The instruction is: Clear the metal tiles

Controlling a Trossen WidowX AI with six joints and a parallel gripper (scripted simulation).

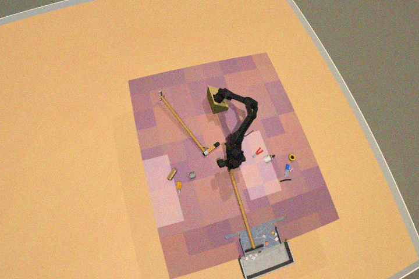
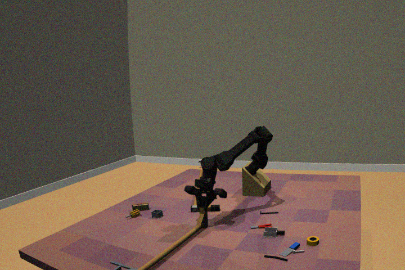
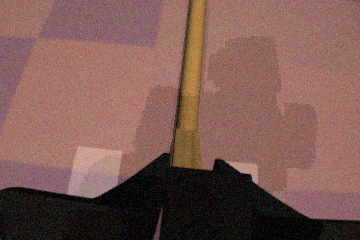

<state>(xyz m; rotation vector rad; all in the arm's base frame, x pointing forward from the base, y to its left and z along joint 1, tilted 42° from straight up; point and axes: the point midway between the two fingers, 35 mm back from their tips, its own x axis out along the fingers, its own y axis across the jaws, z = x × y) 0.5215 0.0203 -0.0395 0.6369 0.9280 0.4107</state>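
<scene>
Beside the scraper, seemingly tiles [image 1: 266,243].

The table [image 1: 210,128] [image 2: 324,200] is a patchwork of pink and purple, with paler patches. A wedge-shaped base [image 1: 219,108] [image 2: 253,186] stands on it. On one side lie a block [image 1: 171,173] [image 2: 140,206], an orange tool [image 1: 178,185] [image 2: 134,213] and a small grey box [image 1: 192,175] [image 2: 157,213]. Across lie red-handled pliers [image 1: 256,153] [image 2: 262,226], a yellow ring [image 1: 289,158] [image 2: 309,243], a blue-handled scraper [image 1: 287,170] [image 2: 290,248] and a black strip [image 1: 285,180] [image 2: 275,257].
</scene>
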